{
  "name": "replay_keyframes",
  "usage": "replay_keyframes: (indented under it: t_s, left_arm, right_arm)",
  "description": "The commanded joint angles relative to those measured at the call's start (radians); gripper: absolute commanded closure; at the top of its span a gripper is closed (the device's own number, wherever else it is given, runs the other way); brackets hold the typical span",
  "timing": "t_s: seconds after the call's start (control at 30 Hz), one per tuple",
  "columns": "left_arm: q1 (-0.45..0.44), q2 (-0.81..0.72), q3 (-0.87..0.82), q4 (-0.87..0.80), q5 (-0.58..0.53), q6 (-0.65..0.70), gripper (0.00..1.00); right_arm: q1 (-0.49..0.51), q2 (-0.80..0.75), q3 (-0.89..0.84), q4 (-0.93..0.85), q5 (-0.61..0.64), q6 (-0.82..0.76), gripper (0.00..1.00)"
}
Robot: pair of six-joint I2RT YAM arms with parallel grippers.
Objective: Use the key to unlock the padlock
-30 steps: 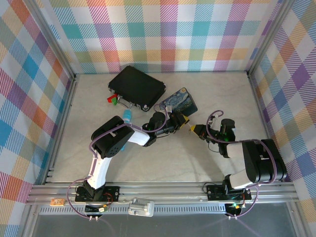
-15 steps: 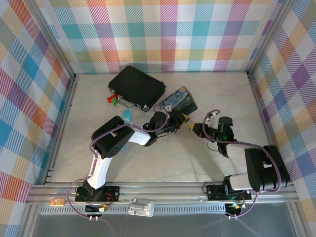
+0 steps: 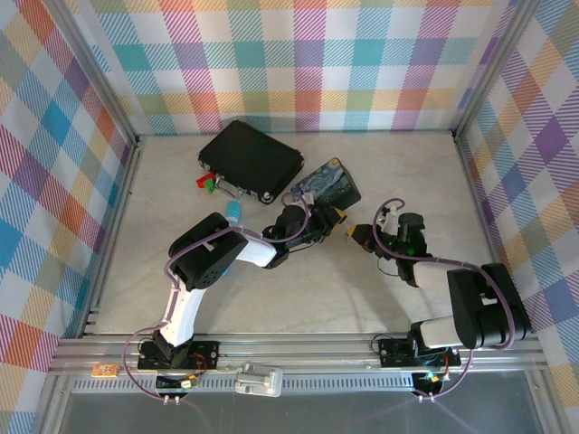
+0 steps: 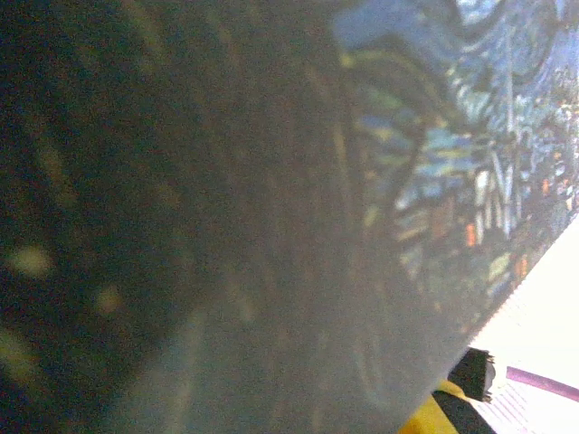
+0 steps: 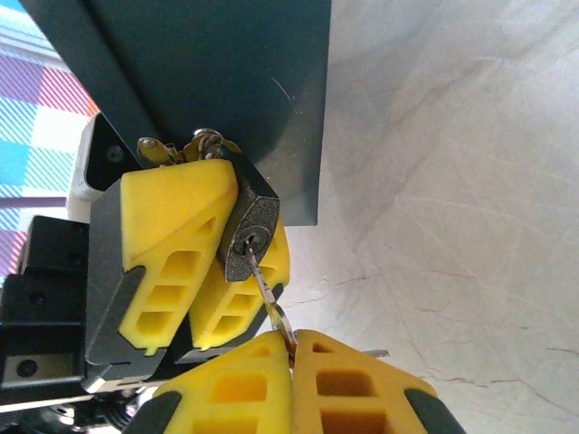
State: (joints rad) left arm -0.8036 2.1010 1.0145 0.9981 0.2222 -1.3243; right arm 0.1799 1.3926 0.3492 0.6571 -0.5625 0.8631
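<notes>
The left gripper [image 5: 224, 271] clamps the padlock [image 5: 255, 210] between its 2 yellow fingers [image 5: 172, 244]. The right gripper [image 5: 291, 351] pinches the key [image 5: 269, 297], whose blade sits in the keyhole [image 5: 246, 242].

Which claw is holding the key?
The right gripper, at the bottom of the right wrist view, pinches the key; the left gripper clamps the padlock instead.

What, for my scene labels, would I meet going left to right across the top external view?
Red-and-green piece → light-blue stick → left gripper → right gripper.
</notes>
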Motion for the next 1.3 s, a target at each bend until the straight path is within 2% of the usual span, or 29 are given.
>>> replay_keyframes:
  t_s: [0.0,0.3,0.6,0.87,0.97,1.17,1.27]
  left_arm:
    - [-0.054,-0.006,0.006,0.084,0.093,-0.026,1.0]
    - [-0.055,-0.009,0.001,0.11,0.113,-0.019,1.0]
    - [-0.055,-0.018,-0.017,0.127,0.115,-0.013,1.0]
    - [-0.053,-0.024,-0.036,0.144,0.118,-0.005,1.0]
    - [-0.042,-0.011,-0.027,0.166,0.135,0.023,1.0]
    - [-0.026,0.033,0.007,0.226,0.2,0.124,1.0]
    - [-0.024,0.073,0.021,0.273,0.2,0.119,1.0]
  right_arm:
    - [0.008,0.016,0.047,0.132,-0.034,0.138,1.0]
    - [-0.037,0.027,0.05,0.15,-0.077,0.214,1.0]
    - [-0.054,0.102,0.076,0.199,-0.123,0.31,1.0]
    - [-0.055,0.137,0.058,0.228,-0.096,0.318,1.0]
    - [-0.058,0.162,0.05,0.303,-0.123,0.417,1.0]
    - [-0.069,0.205,0.057,0.474,-0.182,0.766,1.0]
    - [-0.069,0.276,0.037,0.706,-0.158,1.019,1.0]
